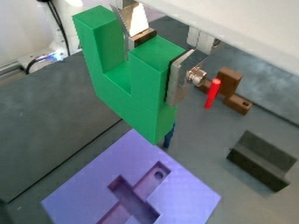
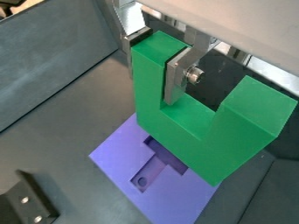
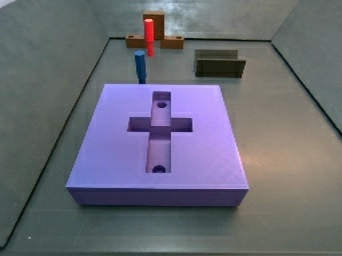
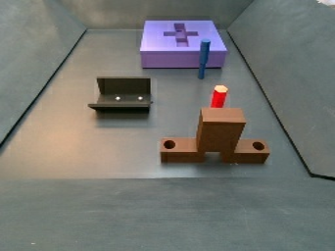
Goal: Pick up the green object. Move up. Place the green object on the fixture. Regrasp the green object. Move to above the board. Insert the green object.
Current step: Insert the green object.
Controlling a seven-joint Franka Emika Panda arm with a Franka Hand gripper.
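Gripping green object [image 1: 131, 77] between silver fingers [image 2: 176, 77], gripper [image 1: 158, 61] closing on one prong, hanging above purple board [image 1: 87, 188]. No readable writing showing anywhere.

Both wrist views look down close past the end effector [image 1: 158, 66] onto the board [image 2: 140, 157]. Both side views look across the desk [image 3: 287, 150] from opposite ends, sharing board and fixture [image 4: 121, 95].

A dark grey bench [image 3: 54, 140] carries the purple board [image 3: 187, 160]. The fixture [image 3: 221, 64], a brown base [image 4: 210, 149] and, apparently, a blue peg [image 3: 139, 66] also stand on it. The tool [image 1: 158, 66] hangs above.
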